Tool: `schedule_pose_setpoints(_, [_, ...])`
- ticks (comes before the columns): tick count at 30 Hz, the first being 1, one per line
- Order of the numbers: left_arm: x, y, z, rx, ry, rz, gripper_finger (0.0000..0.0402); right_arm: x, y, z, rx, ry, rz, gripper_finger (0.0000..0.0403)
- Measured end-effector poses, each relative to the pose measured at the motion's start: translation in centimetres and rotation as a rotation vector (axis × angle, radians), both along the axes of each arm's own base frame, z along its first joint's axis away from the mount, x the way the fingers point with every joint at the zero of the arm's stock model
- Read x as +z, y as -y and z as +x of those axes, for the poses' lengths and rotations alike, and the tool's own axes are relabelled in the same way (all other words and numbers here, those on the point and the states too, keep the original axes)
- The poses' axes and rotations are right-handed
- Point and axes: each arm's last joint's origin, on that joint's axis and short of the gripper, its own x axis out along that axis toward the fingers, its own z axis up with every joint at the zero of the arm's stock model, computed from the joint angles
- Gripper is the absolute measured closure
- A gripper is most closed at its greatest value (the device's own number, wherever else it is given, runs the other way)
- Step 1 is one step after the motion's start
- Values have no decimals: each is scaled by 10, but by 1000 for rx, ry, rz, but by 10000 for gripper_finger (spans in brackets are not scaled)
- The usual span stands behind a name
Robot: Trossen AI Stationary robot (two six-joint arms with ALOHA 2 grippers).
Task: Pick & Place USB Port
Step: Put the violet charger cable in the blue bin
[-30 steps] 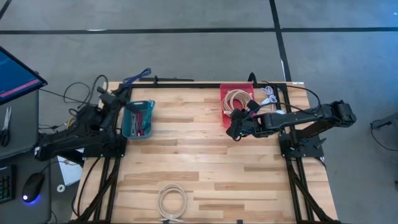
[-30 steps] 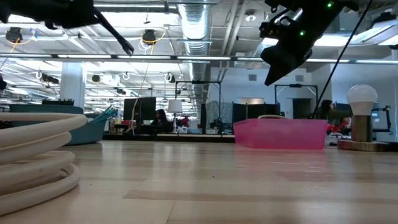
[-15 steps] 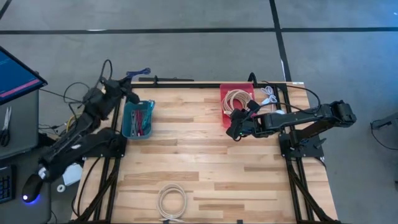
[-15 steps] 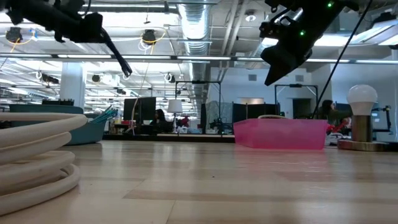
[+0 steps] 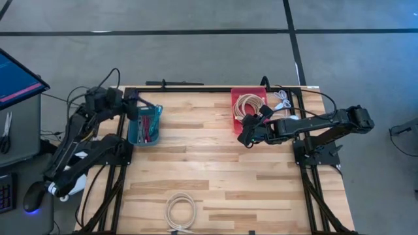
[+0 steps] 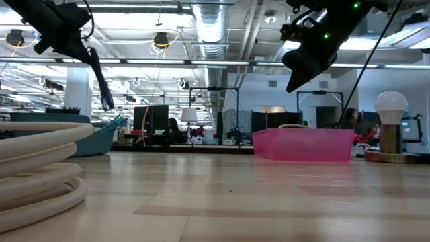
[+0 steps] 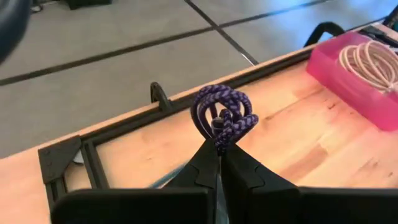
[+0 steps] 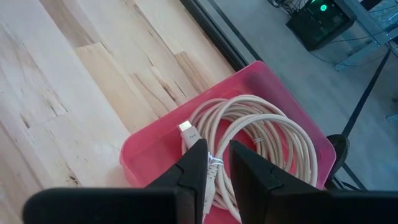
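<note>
- Two dark arms work over a pale wooden bench point(image 5: 215, 170) seen from above, the left arm at its far left corner, the right arm reaching in from the right side
- pink bin point(image 5: 249, 108) sits at the far edge of the bench, right of centre, holding a coil of cream cable point(image 8: 261, 146)
- teal bin point(image 5: 144, 125) stands near the far left corner, with thin items inside
- another coil of white cable point(image 5: 180, 211) lies at the near edge of the bench
- left jaws point(image 7: 219, 140) are clamped on a bunched purple braided cable point(image 7: 222, 115), held in the air just by the teal bin
- right jaws point(image 8: 213, 163) stand narrowly parted over the near end of the pink bin, with a strand of the cream cable showing between them; whether they touch it I cannot tell
</note>
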Motion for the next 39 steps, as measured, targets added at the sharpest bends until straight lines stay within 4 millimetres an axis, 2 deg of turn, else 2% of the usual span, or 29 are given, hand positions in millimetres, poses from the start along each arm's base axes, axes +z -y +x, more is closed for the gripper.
schedule_pose_setpoints(9, [-2,5,-3,41,-22,-154,396,0,0,0,6,-7,-3,344])
schedule_pose_setpoints(15, [-13,5,-3,72,-97,-305,396,0,0,0,10,-11,-5,344])
schedule_pose_setpoints(39, [-30,-21,12,77,-212,-455,394,0,0,0,10,-11,-6,344])
